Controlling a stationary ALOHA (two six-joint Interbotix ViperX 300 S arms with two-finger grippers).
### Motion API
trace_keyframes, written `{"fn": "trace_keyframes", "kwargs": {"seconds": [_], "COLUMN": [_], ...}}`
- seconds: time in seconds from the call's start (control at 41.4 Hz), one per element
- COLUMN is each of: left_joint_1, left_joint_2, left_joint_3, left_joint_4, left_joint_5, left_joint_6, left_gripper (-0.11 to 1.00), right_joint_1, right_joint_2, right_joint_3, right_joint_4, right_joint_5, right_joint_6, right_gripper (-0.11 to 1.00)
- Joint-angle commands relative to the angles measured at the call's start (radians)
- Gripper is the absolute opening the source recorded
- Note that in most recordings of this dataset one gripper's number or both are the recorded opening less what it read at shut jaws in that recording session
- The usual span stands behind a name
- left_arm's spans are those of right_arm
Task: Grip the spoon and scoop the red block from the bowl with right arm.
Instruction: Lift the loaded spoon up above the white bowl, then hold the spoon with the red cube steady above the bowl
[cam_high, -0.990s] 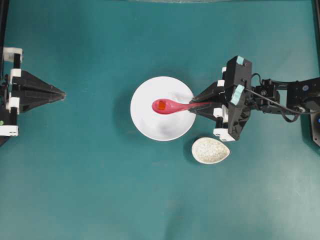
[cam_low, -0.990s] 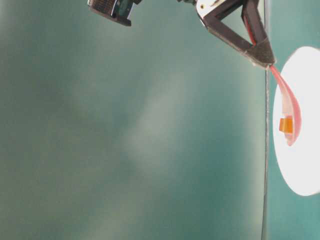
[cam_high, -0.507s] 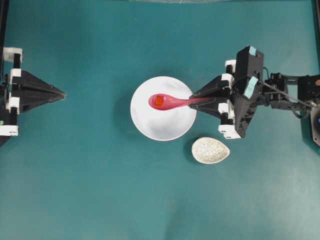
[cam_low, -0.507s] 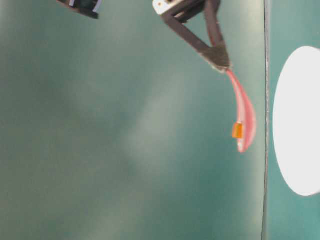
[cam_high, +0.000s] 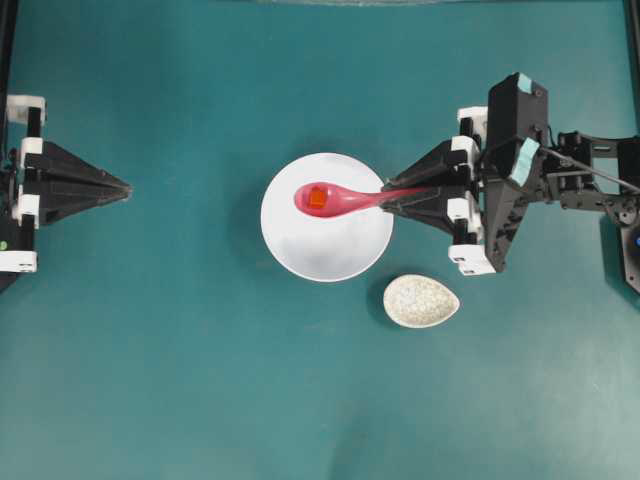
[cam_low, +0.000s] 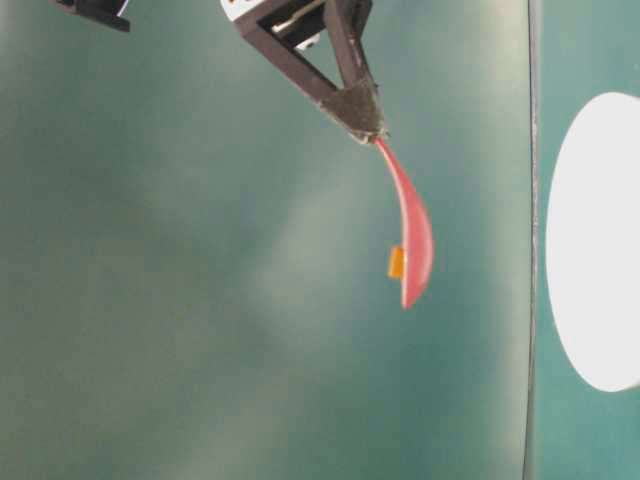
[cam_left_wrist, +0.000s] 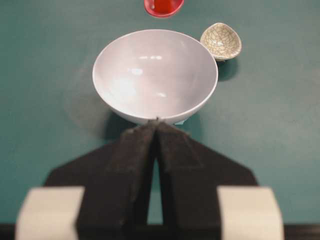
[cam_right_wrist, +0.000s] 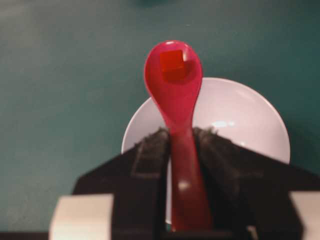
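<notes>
Clamped on the handle of the spoon (cam_right_wrist: 176, 125), the jaws of the right gripper (cam_high: 392, 199) are seen pressed against it from both sides in the right wrist view. The handle is gripped partway along, so the spoon's long axis runs straight out from the fingertips, away from the right arm (cam_high: 560, 185) and toward the left side of the overhead view. The red block (cam_right_wrist: 172, 61) is carried in the scoop at the far end of that axis, near the tip. From the table-level view the spoon (cam_low: 410, 235) is shown held well above the bowl (cam_low: 592, 240), with the block (cam_low: 396, 262) seated on its upper face; from overhead the scoop is placed over the bowl's (cam_high: 330, 250) upper half. The bowl itself is seen to hold nothing in the left wrist view.

The scooping is judged done; what matters next is that the spoon be kept level along its length, since any dip toward the tip could let the block slide off. The left gripper (cam_high: 125, 187) is parked well apart at the left edge, its jaws together, and no part is played by it. A small speckled dish (cam_high: 421, 301) is set just beside the bowl.
</notes>
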Motion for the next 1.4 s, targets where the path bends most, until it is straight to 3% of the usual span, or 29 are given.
{"fn": "trace_keyframes", "kwargs": {"seconds": [0.0,1.376], "left_joint_1": [0.000,-0.002], "left_joint_2": [0.008,0.006], "left_joint_3": [-0.021,-0.021], "left_joint_4": [0.002,0.002], "left_joint_5": [-0.006,-0.008], "left_joint_6": [0.000,0.000], "left_gripper": [0.01,0.01], "right_joint_1": [-0.002,-0.023], "right_joint_2": [-0.017,-0.077], "right_joint_3": [-0.031,-0.035], "right_joint_4": [-0.002,-0.008], "right_joint_5": [-0.005,0.041], "right_joint_6": [-0.002,-0.003], "right_gripper": [0.24,0.24]}}
